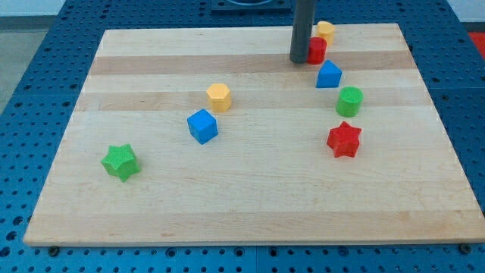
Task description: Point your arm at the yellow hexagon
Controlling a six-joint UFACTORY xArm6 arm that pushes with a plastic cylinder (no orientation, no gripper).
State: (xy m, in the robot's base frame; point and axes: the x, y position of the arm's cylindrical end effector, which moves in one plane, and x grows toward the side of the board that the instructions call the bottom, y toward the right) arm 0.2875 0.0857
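Observation:
The yellow hexagon [219,96] sits on the wooden board [250,205], left of centre, just above and to the right of a blue cube [202,126]. My tip [300,61] is near the view's top, right of centre, touching or right beside a red block [317,51]. The tip is well to the right of and above the yellow hexagon. A second yellow block [325,31] sits just behind the red block.
A blue block [329,75], a green cylinder [349,101] and a red star [344,139] line the right side. A green star [120,161] lies at lower left. A blue perforated table [30,91] surrounds the board.

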